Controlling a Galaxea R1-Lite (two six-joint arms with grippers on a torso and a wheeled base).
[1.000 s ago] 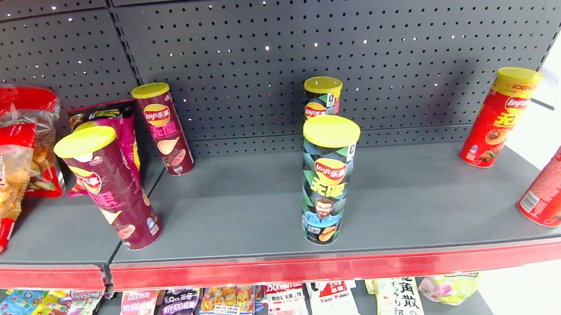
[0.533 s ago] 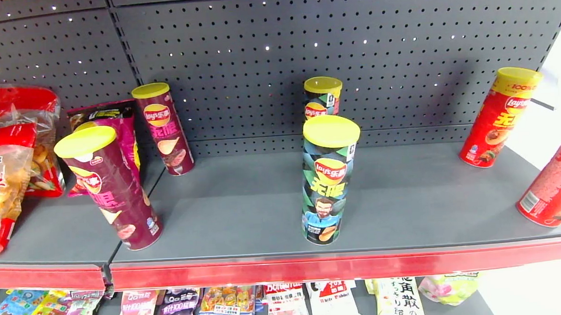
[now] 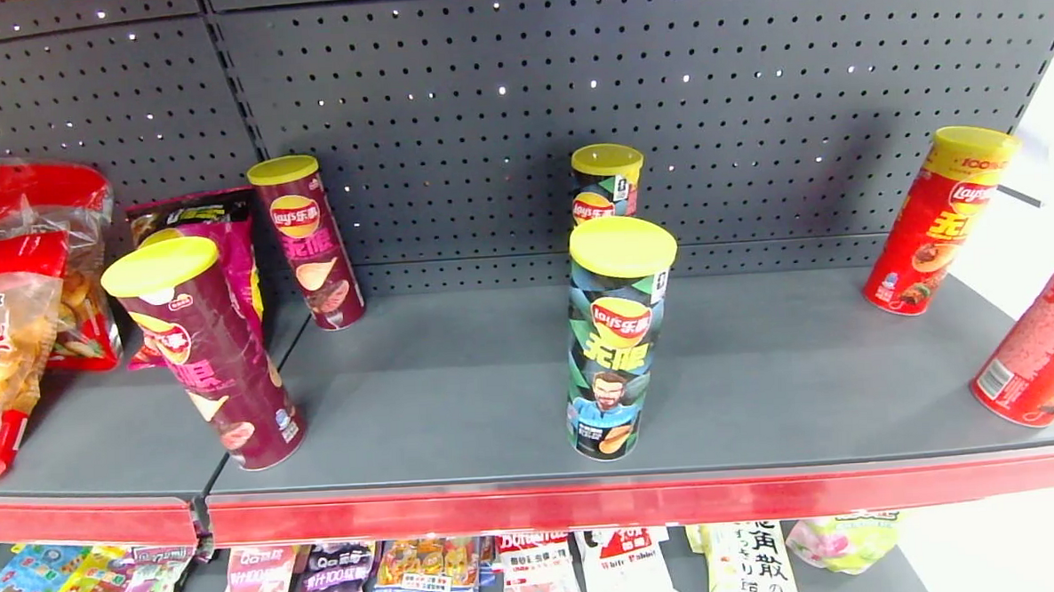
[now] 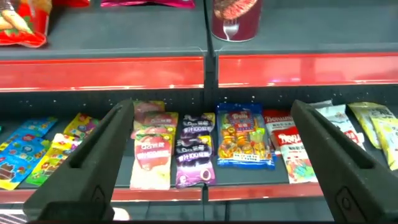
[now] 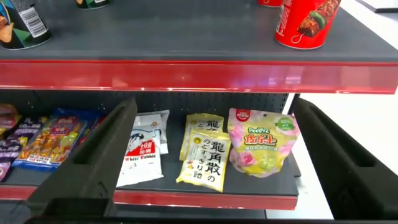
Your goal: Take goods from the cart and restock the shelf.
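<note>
Looked to me like the in-between bit of the restock: nothing was in hand and both arms sat low in front of the shelf (image 3: pixel 460 397). My guess was that the next move called for going to the cart for another item, then lifting it over the red front lip into a bare patch. On the board, snack bags (image 3: pixel 11 301) sat at 9 o'clock. A front purple can (image 3: pixel 205 354) stood near the edge, with a rear purple can (image 3: pixel 307 243) at its 1 o'clock by the back panel. Around 6 o'clock stood a front green can (image 3: pixel 613 337), with a rear green can (image 3: pixel 605 186) at its 12. A rear red can (image 3: pixel 937 220) and a front red can (image 3: pixel 1041 345) were out at 3 o'clock. The roomiest gaps were purple-to-green and green-to-red. The left gripper (image 4: pixel 212 112) had its jaws spread wide, pinching nothing and touching nothing, facing the candy packets (image 4: pixel 242 137) on the lower shelf. The right gripper (image 5: pixel 214 106) was the same deal: jaws wide apart and empty, facing the yellow packets (image 5: pixel 205 152) down there.
</note>
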